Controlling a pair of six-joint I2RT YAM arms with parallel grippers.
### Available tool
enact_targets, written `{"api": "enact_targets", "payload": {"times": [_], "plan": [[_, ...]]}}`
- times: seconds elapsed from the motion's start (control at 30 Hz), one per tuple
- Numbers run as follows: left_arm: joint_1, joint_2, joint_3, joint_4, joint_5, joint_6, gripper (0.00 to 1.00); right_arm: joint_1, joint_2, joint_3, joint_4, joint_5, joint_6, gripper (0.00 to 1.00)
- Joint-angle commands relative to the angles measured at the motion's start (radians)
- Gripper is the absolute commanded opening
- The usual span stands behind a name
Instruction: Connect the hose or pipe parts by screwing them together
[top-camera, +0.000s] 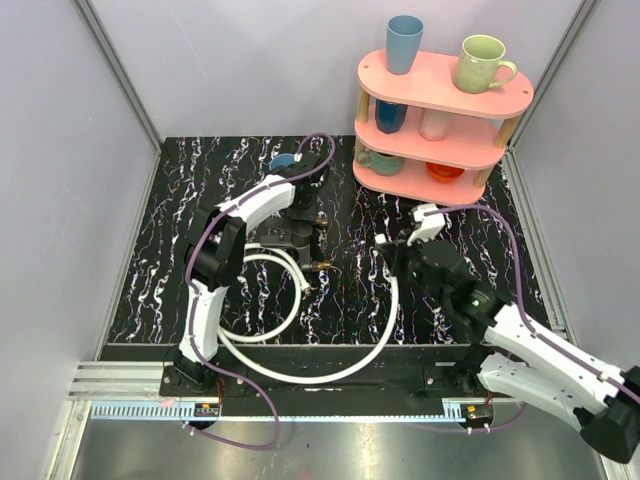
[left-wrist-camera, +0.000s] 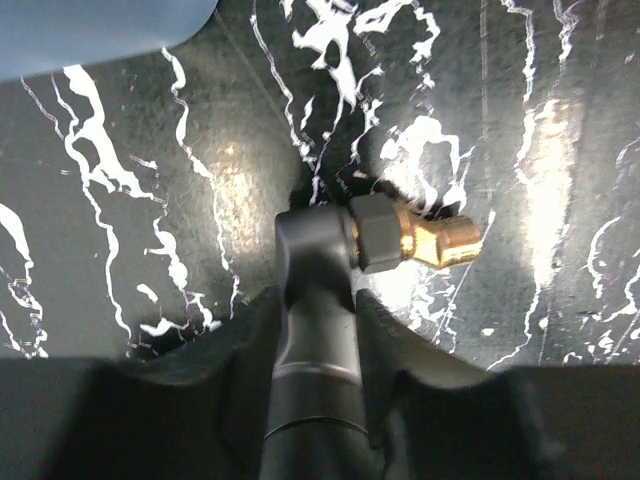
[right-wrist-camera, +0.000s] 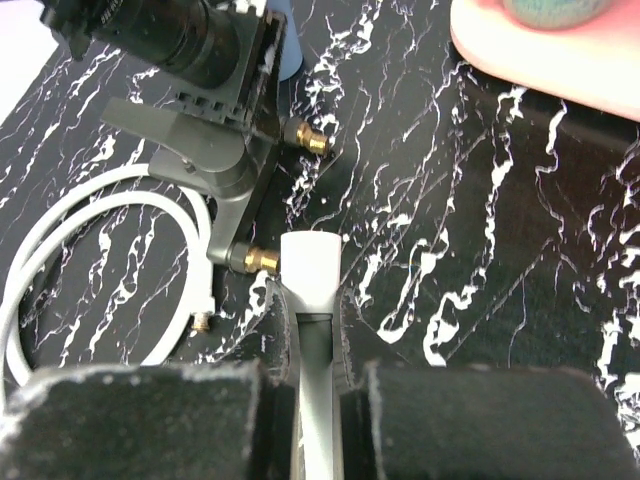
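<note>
My left gripper (top-camera: 300, 220) (left-wrist-camera: 315, 300) is shut on a dark grey pipe part (left-wrist-camera: 318, 255). Its side elbow carries a brass threaded fitting (left-wrist-camera: 440, 240) just above the table. The right wrist view shows the same grey part (right-wrist-camera: 220, 170) with two brass fittings, one far (right-wrist-camera: 307, 137) and one near (right-wrist-camera: 260, 260). My right gripper (top-camera: 385, 245) (right-wrist-camera: 310, 300) is shut on the end of a white hose (right-wrist-camera: 312, 265), whose tip is still well to the right of the near fitting. That hose sweeps in a wide loop (top-camera: 340, 370) to the front. A smaller hose loop (top-camera: 282, 300) ends in a small brass tip (right-wrist-camera: 203, 320).
A blue cup (top-camera: 283, 160) stands just behind the left gripper. A pink three-tier shelf (top-camera: 445, 95) holding mugs fills the back right, and its base (right-wrist-camera: 560, 60) lies close ahead of the right gripper. Purple cables (top-camera: 320, 150) run along both arms.
</note>
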Motion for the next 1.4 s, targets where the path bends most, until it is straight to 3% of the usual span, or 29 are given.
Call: {"api": "enact_targets", "payload": {"times": [0.0, 0.1, 0.33, 0.5, 0.6, 0.67, 0.7, 0.73, 0.77, 0.97, 1.17, 1.37], "plan": [[0.027, -0.015, -0.003, -0.076, 0.035, 0.014, 0.52, 0.003, 0.099, 0.121, 0.152, 0.073, -0.082, 0.00], [0.028, -0.028, -0.028, -0.046, 0.076, 0.025, 0.64, 0.003, 0.119, 0.130, 0.180, 0.087, -0.093, 0.00], [0.018, 0.006, -0.051, -0.023, 0.095, 0.022, 0.65, -0.017, 0.145, 0.165, 0.201, 0.142, -0.156, 0.00], [0.018, 0.044, -0.037, -0.038, 0.061, 0.019, 0.54, -0.032, 0.143, 0.181, 0.201, 0.139, -0.174, 0.00], [0.018, 0.043, -0.040, -0.041, 0.028, 0.020, 0.39, -0.042, 0.137, 0.173, 0.203, 0.144, -0.174, 0.00], [0.018, 0.044, -0.038, -0.052, 0.014, 0.028, 0.36, -0.048, 0.136, 0.164, 0.215, 0.144, -0.171, 0.00], [0.018, 0.046, -0.034, -0.058, 0.008, 0.028, 0.38, -0.051, 0.139, 0.156, 0.220, 0.144, -0.163, 0.00], [0.018, 0.049, -0.031, -0.070, 0.002, 0.028, 0.53, -0.052, 0.137, 0.152, 0.223, 0.142, -0.160, 0.00], [0.016, 0.049, -0.029, -0.073, -0.020, 0.025, 0.57, -0.052, 0.139, 0.142, 0.229, 0.138, -0.154, 0.00], [0.018, 0.056, -0.025, -0.061, 0.003, 0.043, 0.64, -0.052, 0.137, 0.119, 0.247, 0.124, -0.125, 0.00], [0.018, 0.087, 0.003, -0.061, 0.066, 0.045, 0.58, -0.054, 0.117, 0.115, 0.247, 0.119, -0.120, 0.00], [0.019, 0.090, 0.003, -0.062, 0.083, -0.024, 0.46, -0.055, 0.107, 0.122, 0.247, 0.111, -0.122, 0.00]]}}
